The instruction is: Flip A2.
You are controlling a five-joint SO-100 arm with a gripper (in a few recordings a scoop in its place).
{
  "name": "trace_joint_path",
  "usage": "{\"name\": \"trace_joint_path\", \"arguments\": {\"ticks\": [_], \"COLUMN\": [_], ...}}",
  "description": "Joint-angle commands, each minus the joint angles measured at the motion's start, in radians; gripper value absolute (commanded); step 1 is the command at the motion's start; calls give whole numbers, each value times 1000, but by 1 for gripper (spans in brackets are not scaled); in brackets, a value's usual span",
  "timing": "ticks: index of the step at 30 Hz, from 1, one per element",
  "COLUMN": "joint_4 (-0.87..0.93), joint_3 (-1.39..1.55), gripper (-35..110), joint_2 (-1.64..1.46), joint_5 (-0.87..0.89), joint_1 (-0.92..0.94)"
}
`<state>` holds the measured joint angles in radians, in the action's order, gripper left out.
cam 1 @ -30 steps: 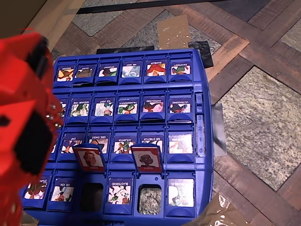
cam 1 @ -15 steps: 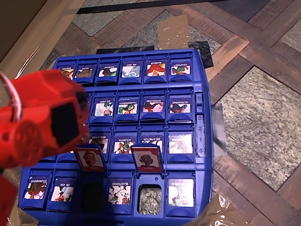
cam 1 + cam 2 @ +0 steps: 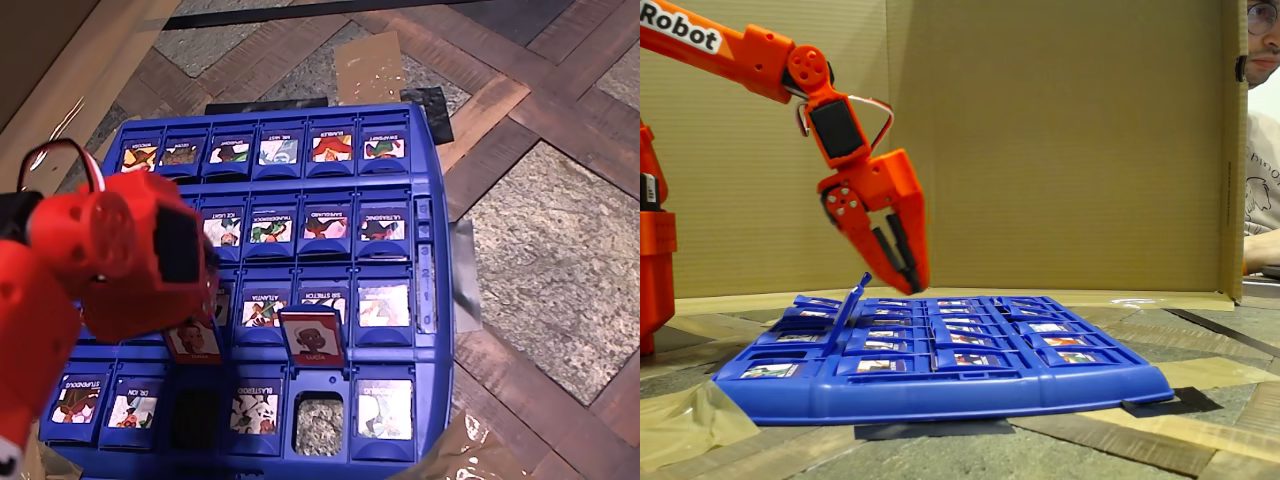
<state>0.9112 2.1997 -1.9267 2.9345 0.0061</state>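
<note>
While the orange-red gripper point(image 3: 908, 272) hangs over the blue game board point(image 3: 940, 385), its tips sit low near the board's far rows in the fixed view, pointing down toward 5 o'clock. Fingers point(image 3: 915, 240) look close together with a thin dark slit between them, nothing held, but can't tell for sure if fully closed.

A2 point(image 3: 193, 340), red side up with a light face, stands raised in the third row in the overhead view, its top half covered by the arm's body point(image 3: 120, 260), which sits at 10 o'clock from it. Contact between gripper and tile can't be told. In the fixed view one raised tile point(image 3: 848, 300) leans at the board's left part, at 8 o'clock of the fingertips and apart from them.

Second red tile point(image 3: 312, 337) with darker face stands raised at 3 o'clock of A2, one column between them. BLASTEROID tile point(image 3: 254, 405) lies flat at 5 o'clock of A2. Person point(image 3: 1262, 150) at right edge behind cardboard wall point(image 3: 1060, 140).
</note>
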Motion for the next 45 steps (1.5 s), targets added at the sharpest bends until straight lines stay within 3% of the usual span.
{"name": "trace_joint_path", "arguments": {"ticks": [1, 7, 14, 34, 45], "joint_4": [80, 235, 181, -382, -776], "joint_3": [-44, -57, -61, 126, 399], "gripper": [0, 0, 0, 0, 0], "joint_2": [-2, -8, -18, -301, -660], "joint_5": [-25, -49, -12, 20, 35], "joint_1": [8, 8, 5, -44, -63]}}
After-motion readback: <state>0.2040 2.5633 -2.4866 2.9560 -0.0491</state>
